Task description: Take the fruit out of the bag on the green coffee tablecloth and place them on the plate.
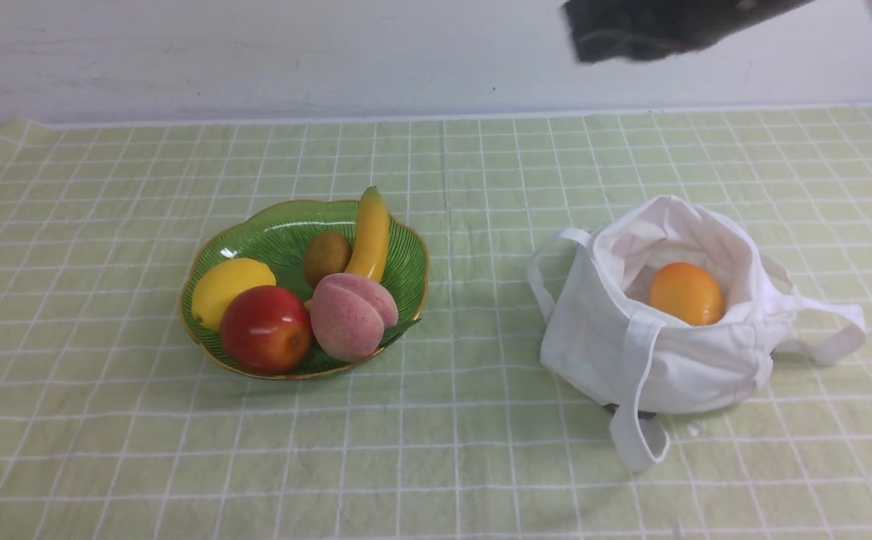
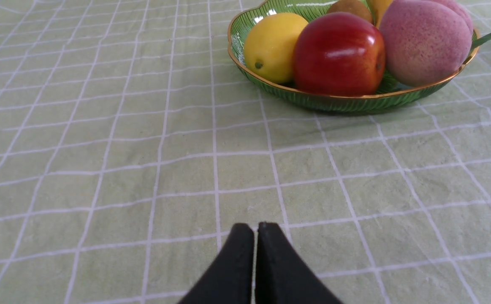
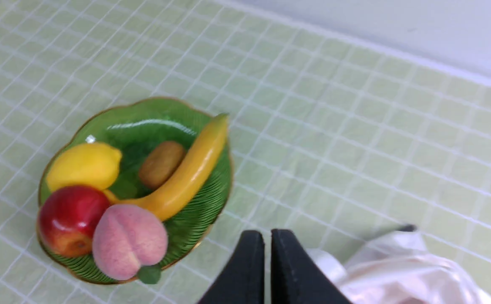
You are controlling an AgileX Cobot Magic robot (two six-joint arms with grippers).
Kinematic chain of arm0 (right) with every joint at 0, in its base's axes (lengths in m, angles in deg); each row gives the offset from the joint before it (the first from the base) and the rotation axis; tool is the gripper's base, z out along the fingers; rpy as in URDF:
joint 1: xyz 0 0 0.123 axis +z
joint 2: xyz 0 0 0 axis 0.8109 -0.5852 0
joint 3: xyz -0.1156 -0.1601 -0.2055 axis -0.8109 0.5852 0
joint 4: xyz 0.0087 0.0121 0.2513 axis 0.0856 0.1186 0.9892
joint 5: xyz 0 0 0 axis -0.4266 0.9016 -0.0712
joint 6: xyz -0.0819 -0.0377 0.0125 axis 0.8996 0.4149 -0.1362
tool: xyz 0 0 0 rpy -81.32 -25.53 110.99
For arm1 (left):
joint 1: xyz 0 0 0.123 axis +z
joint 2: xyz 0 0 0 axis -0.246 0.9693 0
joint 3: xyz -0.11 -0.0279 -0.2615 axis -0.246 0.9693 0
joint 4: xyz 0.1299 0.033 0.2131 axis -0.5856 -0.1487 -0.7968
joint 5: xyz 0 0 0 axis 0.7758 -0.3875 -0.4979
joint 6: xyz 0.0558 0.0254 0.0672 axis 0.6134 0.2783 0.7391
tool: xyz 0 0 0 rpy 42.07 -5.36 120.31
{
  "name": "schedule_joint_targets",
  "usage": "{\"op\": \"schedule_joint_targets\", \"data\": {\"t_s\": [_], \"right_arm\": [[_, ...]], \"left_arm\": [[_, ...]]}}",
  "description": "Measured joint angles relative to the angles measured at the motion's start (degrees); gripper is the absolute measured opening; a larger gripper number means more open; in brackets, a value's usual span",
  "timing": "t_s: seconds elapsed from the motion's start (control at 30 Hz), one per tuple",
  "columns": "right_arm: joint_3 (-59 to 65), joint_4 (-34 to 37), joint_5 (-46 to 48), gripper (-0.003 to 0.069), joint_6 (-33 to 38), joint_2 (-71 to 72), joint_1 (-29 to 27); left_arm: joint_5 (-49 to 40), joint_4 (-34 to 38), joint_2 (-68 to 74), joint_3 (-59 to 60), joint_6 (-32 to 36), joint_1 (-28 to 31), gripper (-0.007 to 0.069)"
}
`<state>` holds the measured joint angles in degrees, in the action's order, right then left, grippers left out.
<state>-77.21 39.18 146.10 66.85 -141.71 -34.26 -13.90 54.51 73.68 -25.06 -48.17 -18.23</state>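
The pink peach (image 1: 352, 316) lies in the green leaf-shaped plate (image 1: 271, 234) at the left; both also show in the left wrist view, peach (image 2: 424, 42) and plate (image 2: 355, 102), and in the right wrist view, peach (image 3: 129, 240) and plate (image 3: 144, 122). The orange-yellow mango (image 1: 686, 293) sits inside the open white bag (image 1: 668, 360) at the right. My left gripper (image 2: 256, 228) is shut and empty, low over the cloth in front of the plate. My right gripper (image 3: 267, 236) is shut and empty, high above the bag's edge (image 3: 397, 270); part of its arm (image 1: 653, 26) shows at the top.
The plate also holds a red apple (image 1: 266, 328), a lemon (image 1: 229, 289), a kiwi (image 1: 326, 256) and a banana (image 1: 370, 234). The green gridded tablecloth (image 1: 450, 450) covers the table up to the white wall. Bag straps (image 1: 634, 427) trail toward the front.
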Motion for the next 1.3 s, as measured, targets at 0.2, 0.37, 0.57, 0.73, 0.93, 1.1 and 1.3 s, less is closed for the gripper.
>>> {"op": "schedule_joint_targets", "data": {"t_s": [0.2,0.37,0.57,0.73,0.93,1.1,1.3], "right_arm": [[8.10,-10.06,-1.83,-0.0012,-8.65,17.49,-0.63],[23.00,-13.15,-11.78,-0.0012,-12.81,31.15,-0.63],[46.80,-15.73,-31.78,-0.0013,-14.89,46.95,-0.63],[61.76,-16.04,-44.75,-0.0013,-14.96,54.04,-0.63],[70.30,-16.23,-49.65,-0.0014,-14.66,54.89,-0.63],[71.85,-17.46,-49.82,-0.0014,-14.24,54.89,-0.63],[73.15,-20.61,-49.83,-0.0014,-13.99,57.67,-1.47]], "left_arm": [[0.00,0.00,0.00,0.00,0.00,0.00,-0.0008],[0.00,0.00,0.00,0.00,0.00,0.00,-0.0008],[0.00,0.00,0.00,0.00,0.00,0.00,-0.0008],[0.00,0.00,0.00,0.00,0.00,0.00,-0.0008],[0.00,0.00,0.00,0.00,0.00,0.00,-0.0008],[0.00,0.00,0.00,0.00,0.00,0.00,-0.0008],[0.00,0.00,0.00,0.00,0.00,0.00,-0.0008]]}}
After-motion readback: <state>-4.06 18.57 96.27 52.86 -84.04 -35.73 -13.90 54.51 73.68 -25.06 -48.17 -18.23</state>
